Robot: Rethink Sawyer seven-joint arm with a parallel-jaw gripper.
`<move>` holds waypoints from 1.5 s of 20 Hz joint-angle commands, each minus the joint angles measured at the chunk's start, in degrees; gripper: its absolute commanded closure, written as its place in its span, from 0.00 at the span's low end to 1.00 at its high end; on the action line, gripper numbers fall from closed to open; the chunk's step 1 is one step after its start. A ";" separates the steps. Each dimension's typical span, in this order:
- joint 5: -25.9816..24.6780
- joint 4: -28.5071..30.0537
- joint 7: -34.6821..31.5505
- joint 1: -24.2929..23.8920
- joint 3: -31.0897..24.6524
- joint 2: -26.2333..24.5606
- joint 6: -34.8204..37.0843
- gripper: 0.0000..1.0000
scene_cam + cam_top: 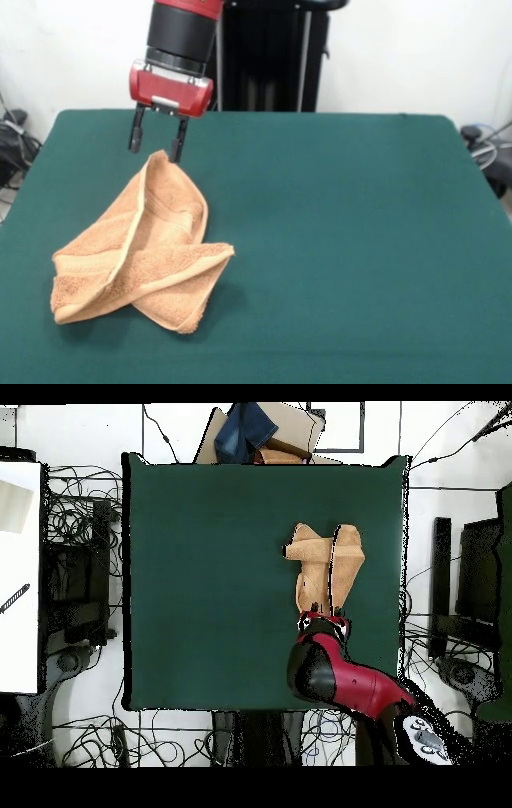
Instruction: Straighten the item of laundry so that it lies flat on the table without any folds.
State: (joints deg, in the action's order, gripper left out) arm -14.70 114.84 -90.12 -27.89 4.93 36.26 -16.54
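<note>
The peach-orange towel (140,256) lies crumpled on the left half of the green table (360,240). It is folded over itself in two crossing flaps, and a pale hem runs along a raised ridge. That ridge rises to a pointed corner at the far end. My gripper (155,152) hangs right at this corner, open, with one black finger (135,140) on each side of the tip. Whether they touch the cloth I cannot tell. In the overhead view the towel (325,559) lies right of centre on the table (200,584). The gripper (322,616) is at its lower end.
A cardboard box holding blue cloth (250,432) sits beyond the table's top edge in the overhead view. A white surface (20,574) stands to the left, dark equipment (470,584) to the right, and cables cover the floor around.
</note>
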 commanded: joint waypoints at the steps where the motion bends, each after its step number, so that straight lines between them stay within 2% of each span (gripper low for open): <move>1: 3.30 -3.95 -7.46 1.35 1.79 -1.14 8.71 0.00; 4: 4.08 -4.30 -7.54 2.58 2.85 -1.41 9.63 0.00; 10: 2.82 -6.04 -7.72 0.56 1.42 -5.15 8.97 0.00; 17: 2.52 -6.70 -8.23 1.57 2.30 -7.64 7.39 0.00; 22: 2.94 -6.20 -8.34 2.20 1.96 -6.36 9.35 0.00; 30: 3.01 -6.18 -8.80 2.66 2.52 -5.87 7.83 0.00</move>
State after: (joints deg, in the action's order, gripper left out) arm -14.23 111.41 -90.12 -27.02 7.90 30.82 -13.42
